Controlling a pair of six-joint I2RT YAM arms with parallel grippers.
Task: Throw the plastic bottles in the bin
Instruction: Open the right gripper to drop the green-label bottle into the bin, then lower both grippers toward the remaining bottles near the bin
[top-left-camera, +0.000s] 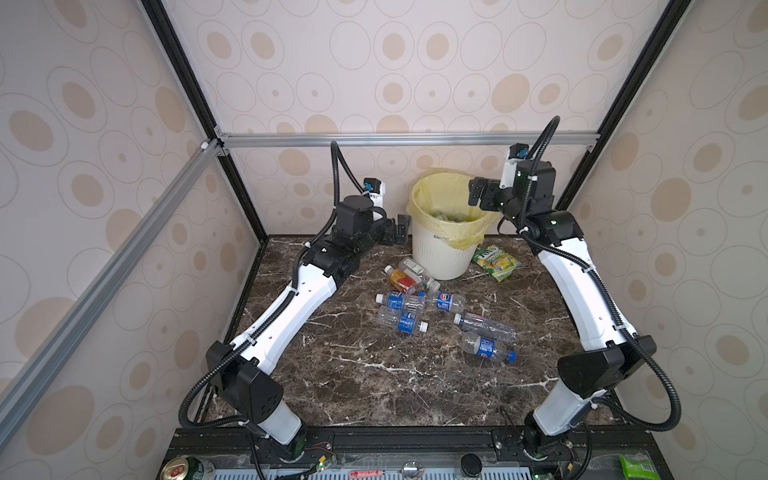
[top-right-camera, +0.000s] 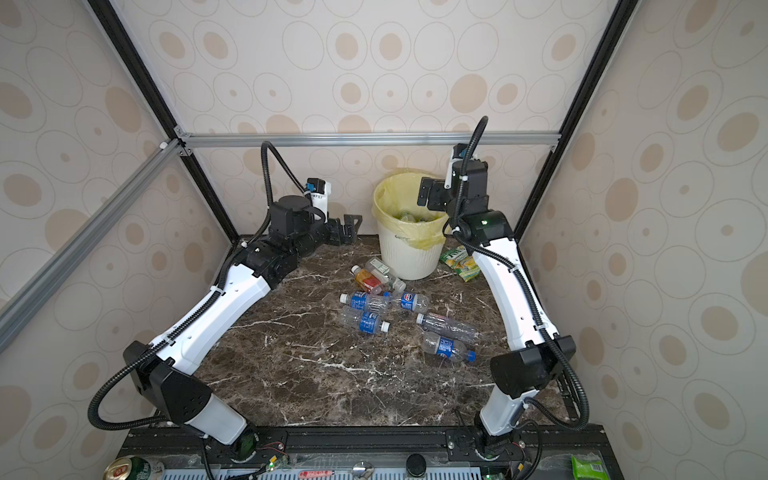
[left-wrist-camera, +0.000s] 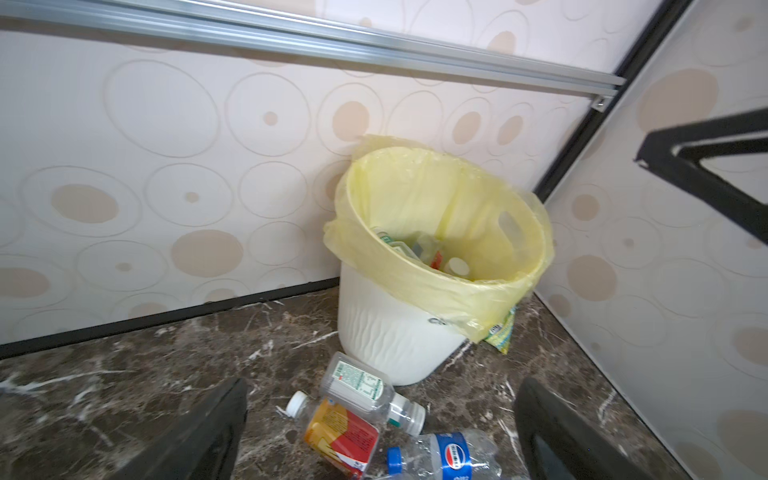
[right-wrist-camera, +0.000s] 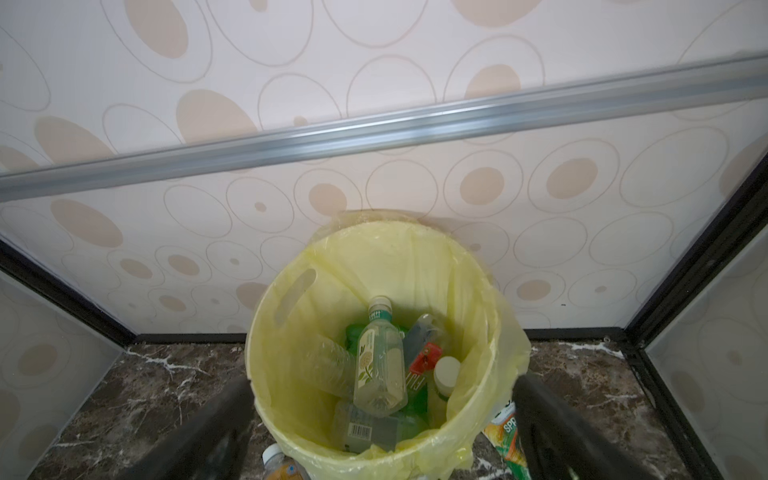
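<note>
Plastic bottles (right-wrist-camera: 380, 365) in the bin (right-wrist-camera: 415, 266) overlap, perhaps six; right gripper (top-left-camera: 475, 194), upper right of centre above it, jaws wide apart, empty; left gripper (top-left-camera: 398, 229) likewise

You have a green-yellow snack packet (top-left-camera: 496, 262) lying flat near the far right corner of the marble tabletop (top-left-camera: 374, 386). Beyond the tabletop's near edge, a drink can (top-left-camera: 185, 469) sits at the left and a green wrapper (top-left-camera: 636, 466) at the right.

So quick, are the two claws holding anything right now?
Left claw: open, empty.
Right claw: open, empty, over the bin.
</note>
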